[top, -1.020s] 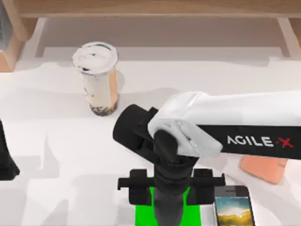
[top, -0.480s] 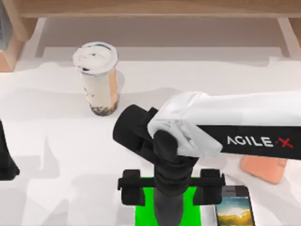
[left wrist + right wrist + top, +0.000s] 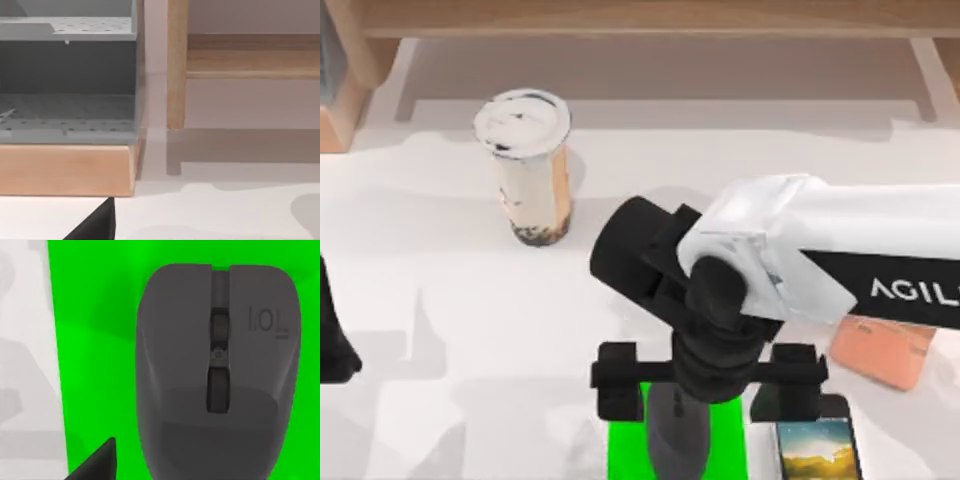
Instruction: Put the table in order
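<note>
Top view: right pincer [image 3: 708,400] sits above the grey mouse [image 3: 678,445], which lies on the green mat [image 3: 625,455] at the near edge of the white surface [image 3: 470,330]. Its jaws are spread wide, one finger on each side of the mouse, nothing held. A phone [image 3: 817,445] lies just beside the mat on the right, with one pincer finger right above its top edge. A salmon-coloured block [image 3: 880,352] is near, partly under the arm. A lidded drink cup [image 3: 528,165] stands upright, well apart toward the back left. Left arm [image 3: 332,335] is parked at the left edge; I cannot tell how its pincer stands.

Left wrist view: grey perforated shelf unit [image 3: 67,75] on a wooden base [image 3: 67,170], wooden post [image 3: 176,65], and a strip of the white surface in front. Nothing in reach.

Right wrist view: mouse [image 3: 217,370] right of centre in view, on the mat [image 3: 95,340], upright, scroll wheel visible. One dark fingertip [image 3: 97,462] is at the corner, clear of the mouse.

Risks, my read:
- A descent offset to the right could clip or shove the phone, since that finger hangs over it.
- The mouse shell is smooth and rounded, so a high or off-centre close could squirt it out or twist it.
- Dragging it could shift the mat.
- Any swing toward the back left could tip the tall cup.
</note>
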Controlling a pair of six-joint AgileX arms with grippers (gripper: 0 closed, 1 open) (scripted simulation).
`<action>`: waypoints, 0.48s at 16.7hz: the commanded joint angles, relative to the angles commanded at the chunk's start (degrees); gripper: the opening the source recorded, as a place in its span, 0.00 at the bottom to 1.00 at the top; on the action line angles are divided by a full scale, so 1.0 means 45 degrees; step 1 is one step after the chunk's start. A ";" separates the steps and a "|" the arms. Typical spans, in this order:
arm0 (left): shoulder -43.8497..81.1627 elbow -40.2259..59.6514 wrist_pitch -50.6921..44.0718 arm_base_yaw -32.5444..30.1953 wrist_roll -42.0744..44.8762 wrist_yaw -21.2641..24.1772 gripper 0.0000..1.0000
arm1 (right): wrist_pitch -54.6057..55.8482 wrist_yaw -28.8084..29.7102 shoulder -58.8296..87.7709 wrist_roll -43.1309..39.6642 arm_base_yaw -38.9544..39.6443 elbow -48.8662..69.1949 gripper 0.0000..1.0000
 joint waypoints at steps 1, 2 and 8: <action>0.0000 0.0000 0.0000 0.0000 0.0000 0.0000 1.00 | -0.0028 0.0002 -0.0356 -0.0112 -0.0107 -0.0312 1.00; 0.0000 0.0000 0.0000 0.0000 0.0000 0.0000 1.00 | -0.0057 0.0003 -0.0730 -0.0230 -0.0221 -0.0655 1.00; 0.0000 0.0000 0.0000 0.0000 0.0000 0.0000 1.00 | -0.0269 -0.0003 -0.3057 -0.0954 -0.0933 -0.2926 1.00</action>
